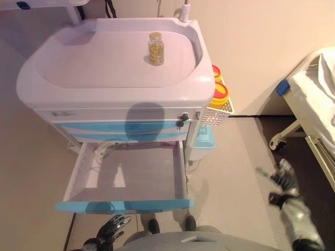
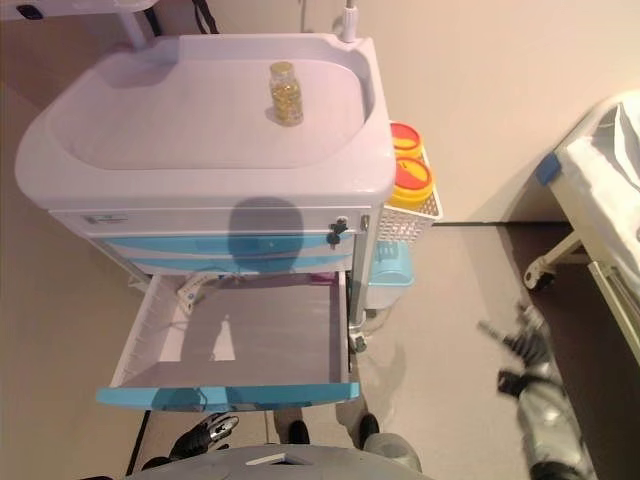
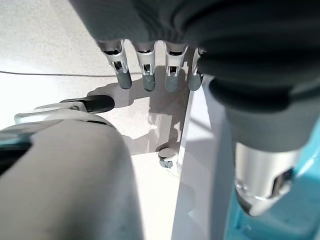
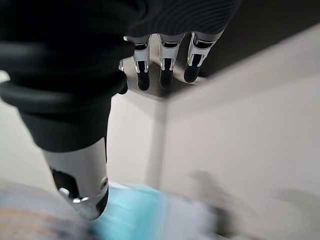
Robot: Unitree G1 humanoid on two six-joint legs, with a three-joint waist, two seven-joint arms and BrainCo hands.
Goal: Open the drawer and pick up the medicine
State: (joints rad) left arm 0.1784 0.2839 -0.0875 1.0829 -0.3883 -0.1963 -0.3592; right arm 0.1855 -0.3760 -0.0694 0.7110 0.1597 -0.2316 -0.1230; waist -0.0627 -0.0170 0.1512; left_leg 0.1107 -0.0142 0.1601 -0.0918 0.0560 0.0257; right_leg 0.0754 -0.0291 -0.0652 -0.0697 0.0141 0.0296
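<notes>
A small bottle of yellow capsules [image 1: 155, 48] stands upright on the white top of the medical cart [image 1: 63, 89]. The cart's lowest drawer [image 1: 128, 178] is pulled out wide, its blue front [image 1: 125, 205] nearest me, and its grey floor looks bare. My left hand [image 1: 111, 231] hangs low in front of the drawer, below its blue front, fingers [image 3: 145, 70] straight and holding nothing. My right hand [image 1: 284, 180] is out over the floor to the right of the cart, fingers [image 4: 164, 67] relaxed and empty.
A white basket [image 1: 219, 112] with red and yellow containers hangs on the cart's right side, above a pale blue bin [image 1: 203, 142]. A bed frame [image 1: 314, 104] with a castor [image 1: 275, 143] stands at the far right. Two upper blue drawers [image 1: 120, 129] are closed.
</notes>
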